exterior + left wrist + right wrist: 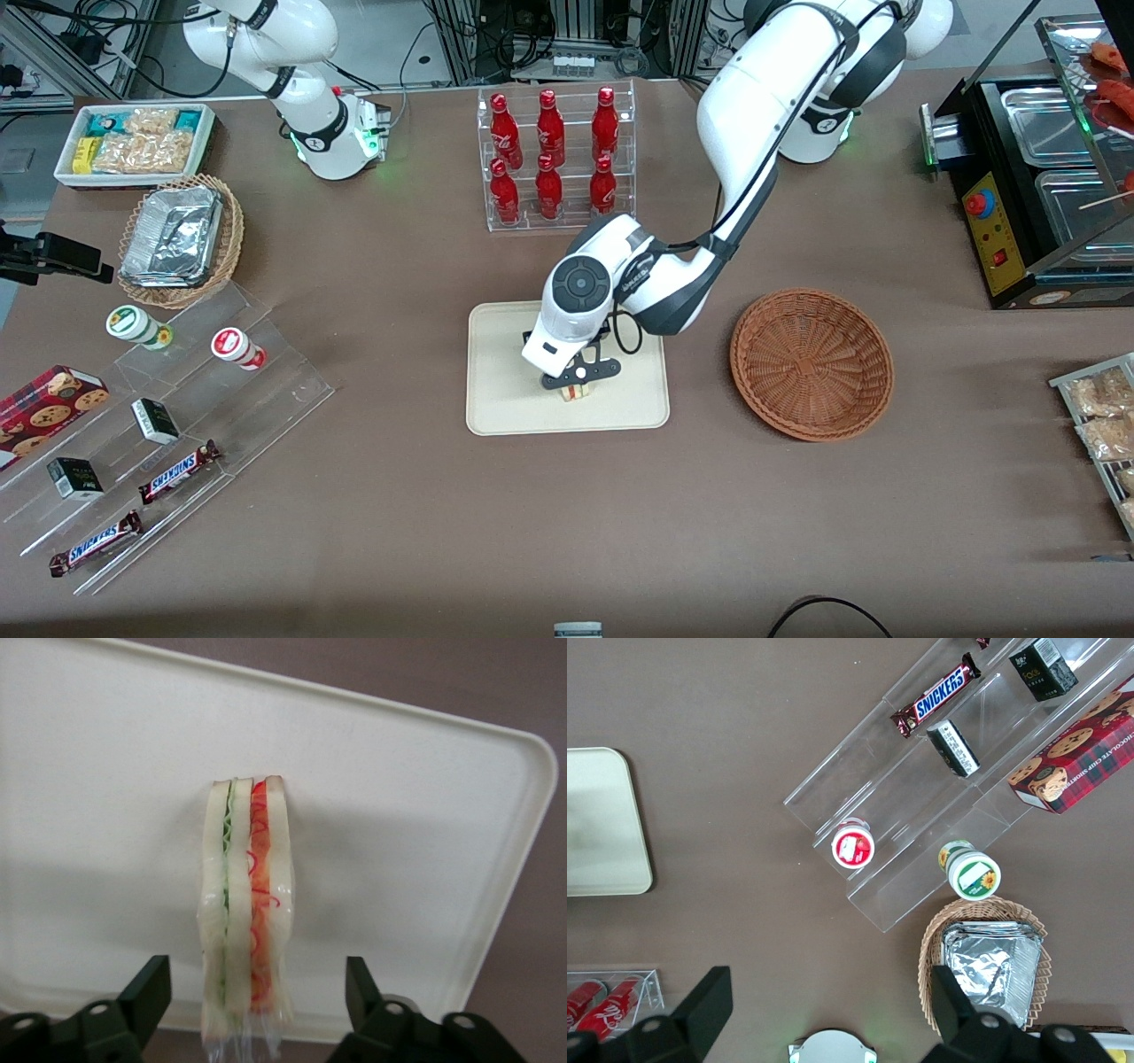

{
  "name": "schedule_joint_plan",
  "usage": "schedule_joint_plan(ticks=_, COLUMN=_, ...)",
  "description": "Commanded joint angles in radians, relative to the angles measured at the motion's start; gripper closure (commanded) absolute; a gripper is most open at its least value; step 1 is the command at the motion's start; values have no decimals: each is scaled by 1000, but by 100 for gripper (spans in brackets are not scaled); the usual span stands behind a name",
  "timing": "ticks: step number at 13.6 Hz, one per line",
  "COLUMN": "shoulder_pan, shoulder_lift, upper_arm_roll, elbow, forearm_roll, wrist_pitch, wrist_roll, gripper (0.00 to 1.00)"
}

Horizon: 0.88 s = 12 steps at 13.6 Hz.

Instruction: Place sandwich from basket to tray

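The sandwich (245, 904) stands on its edge on the cream tray (399, 797), with white bread and green and red filling showing. In the front view the sandwich (578, 392) peeks out under my gripper (579, 379), near the middle of the tray (505, 390). My gripper (252, 997) is open, its black fingers (142, 997) standing well apart on either side of the sandwich without touching it. The reddish-brown woven basket (811, 363) sits empty beside the tray, toward the working arm's end of the table.
A clear rack of red bottles (554, 155) stands farther from the front camera than the tray. A tan wicker basket with foil containers (177, 239), a snack bin (133, 142) and clear tiered shelves with snacks (168, 416) lie toward the parked arm's end. A black appliance (1028, 195) stands at the working arm's end.
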Motion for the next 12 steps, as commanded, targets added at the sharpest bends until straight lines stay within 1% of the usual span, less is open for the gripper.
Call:
schedule_joint_plan(ticks=1, shoulder_pan=-8, shoulder_lift=-54, upper_arm_roll=13, elbow=58, forearm_roll=6, wrist_pitch=-108, wrist_roll=-10, gripper=0)
schedule_joint_plan(ticks=3, shoulder_pan=-6, shoulder_lift=-109, upper_arm_roll=16, elbow=56, forearm_roll=10, wrist_pitch=-139, wrist_roll=-7, gripper=0)
schedule_joint_plan(ticks=4, shoulder_pan=-5, shoulder_lift=-133, upper_arm_roll=17, elbow=55, forearm_roll=31, wrist_pitch=-162, wrist_roll=20, gripper=0)
schedule_joint_plan(ticks=5, shoulder_pan=12, shoulder_lift=-156, upper_arm_roll=17, elbow=53, forearm_roll=47, wrist_pitch=-192, wrist_roll=86, gripper=0)
schedule_joint_plan(ticks=6, shoulder_pan=64, shoulder_lift=-181, upper_arm_roll=14, elbow=49, forearm_roll=46, wrist_pitch=-228, wrist_roll=149, gripper=0)
schedule_joint_plan(ticks=8, shoulder_pan=90, shoulder_lift=-221, upper_arm_roll=17, elbow=47, forearm_roll=49, wrist_pitch=-298, wrist_roll=235, gripper=0)
schedule_joint_plan(ticks=10, shoulder_pan=174, shoulder_lift=-248, upper_arm_roll=14, elbow=41, forearm_roll=44, wrist_pitch=-369, wrist_roll=267, gripper=0)
schedule_joint_plan(ticks=12, shoulder_pan=248, shoulder_lift=-307, upper_arm_roll=14, elbow=-23, forearm_roll=41, wrist_pitch=-390, wrist_roll=354, gripper=0)
